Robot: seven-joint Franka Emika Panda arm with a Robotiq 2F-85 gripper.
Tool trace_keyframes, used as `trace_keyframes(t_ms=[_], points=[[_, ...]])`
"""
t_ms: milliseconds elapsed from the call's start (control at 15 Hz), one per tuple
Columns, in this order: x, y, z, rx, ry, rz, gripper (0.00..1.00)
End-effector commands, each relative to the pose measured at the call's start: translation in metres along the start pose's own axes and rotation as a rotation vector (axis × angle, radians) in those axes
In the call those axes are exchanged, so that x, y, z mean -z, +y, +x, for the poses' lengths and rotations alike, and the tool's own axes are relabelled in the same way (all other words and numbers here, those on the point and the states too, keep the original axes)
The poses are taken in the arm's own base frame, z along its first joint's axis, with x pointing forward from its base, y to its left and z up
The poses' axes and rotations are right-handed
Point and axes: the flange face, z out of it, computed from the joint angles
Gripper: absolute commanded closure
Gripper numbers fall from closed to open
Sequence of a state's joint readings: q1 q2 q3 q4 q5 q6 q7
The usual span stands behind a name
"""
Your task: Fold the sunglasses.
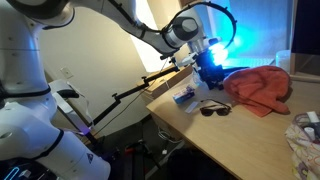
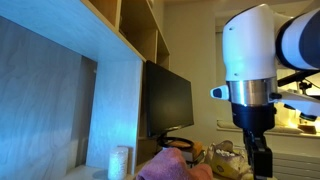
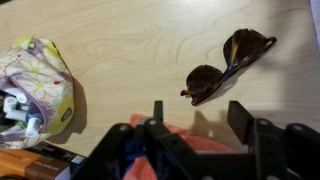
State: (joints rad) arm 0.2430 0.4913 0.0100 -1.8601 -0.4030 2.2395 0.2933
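The sunglasses lie on the light wooden table, dark lenses and thin dark frame, upper right in the wrist view. In an exterior view they sit near the table's front edge. My gripper hangs above the table, open and empty, its two black fingers apart below the sunglasses in the wrist view. In an exterior view the gripper is above and behind the sunglasses, lit blue. In an exterior view it shows at the right.
A red cloth lies crumpled behind the sunglasses. A small blue-and-white packet lies near the table's front edge. A floral patterned pouch lies on the table. A dark monitor stands under a shelf.
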Motion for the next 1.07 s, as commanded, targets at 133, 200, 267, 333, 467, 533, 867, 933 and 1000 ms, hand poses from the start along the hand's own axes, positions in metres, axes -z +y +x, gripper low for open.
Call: trace_keyframes(t_ms=[133, 200, 267, 333, 467, 533, 867, 933, 1000], points=[[-0.003, 0.028, -0.022, 0.217, -0.052, 0.216, 0.77], [-0.008, 0.027, -0.022, 0.243, -0.070, 0.246, 0.84], [-0.014, 0.024, -0.022, 0.273, -0.087, 0.280, 0.93], [-0.019, 0.021, -0.022, 0.290, -0.106, 0.303, 0.99], [-0.029, 0.014, -0.023, 0.317, -0.136, 0.335, 1.00], [-0.033, 0.010, -0.024, 0.327, -0.151, 0.350, 1.00], [-0.049, 0.001, -0.026, 0.338, -0.192, 0.369, 1.00], [-0.051, 0.000, -0.025, 0.334, -0.196, 0.366, 1.00], [-0.053, -0.001, -0.026, 0.335, -0.199, 0.364, 1.00]])
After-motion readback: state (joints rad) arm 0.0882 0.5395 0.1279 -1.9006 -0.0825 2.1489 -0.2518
